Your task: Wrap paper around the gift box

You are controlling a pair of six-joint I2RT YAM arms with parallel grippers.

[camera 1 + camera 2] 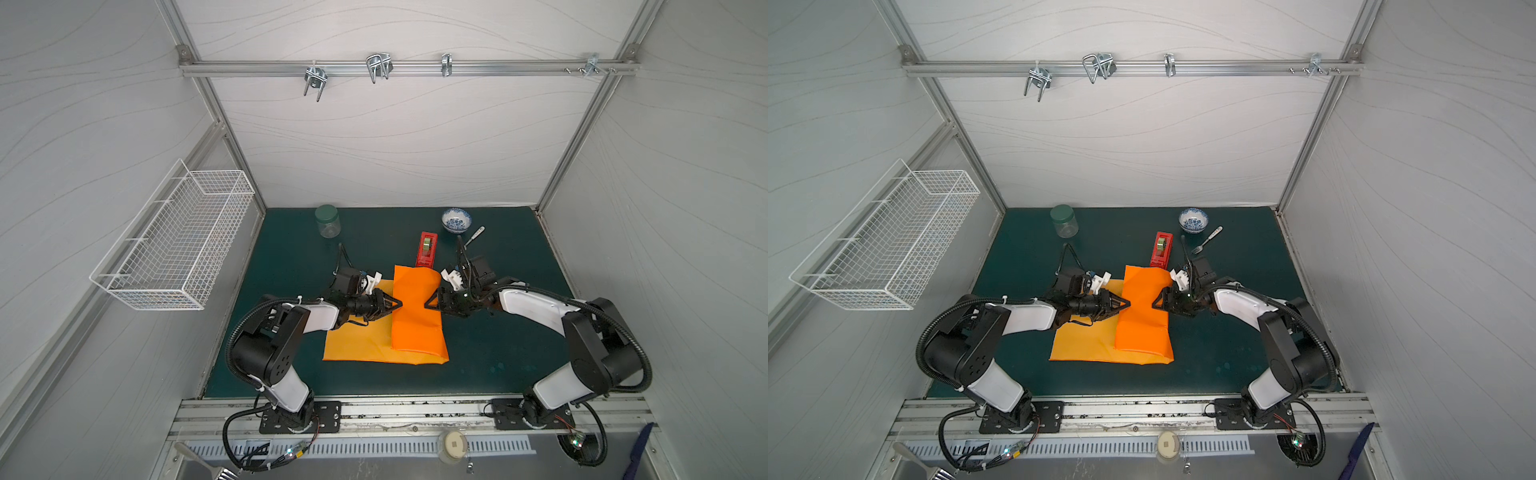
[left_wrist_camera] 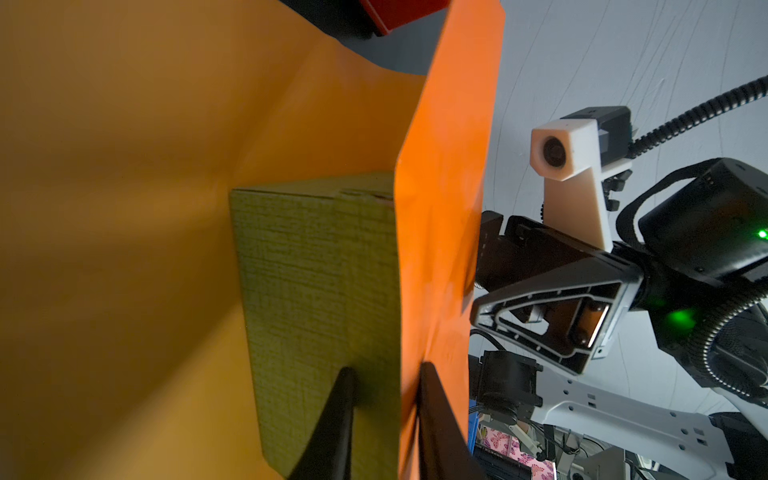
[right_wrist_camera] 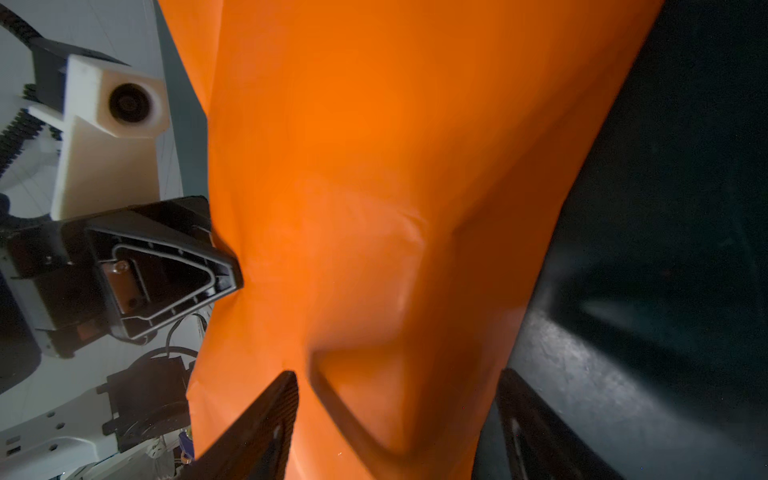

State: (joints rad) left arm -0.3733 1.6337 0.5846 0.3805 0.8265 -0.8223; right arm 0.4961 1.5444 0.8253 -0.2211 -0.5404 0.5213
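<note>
The orange paper lies on the green mat in both top views, with one flap folded leftward over the gift box. The olive-green gift box shows only in the left wrist view; the flap hides it from above. My left gripper is at the flap's left edge, shut on the paper: one finger lies outside the flap, the other against the box's green face. My right gripper stands at the right side, jaws wide apart astride the paper-covered box edge.
A red tape dispenser lies just behind the paper. Farther back stand a green-lidded jar, a blue-and-white bowl and a fork. A white wire basket hangs on the left wall.
</note>
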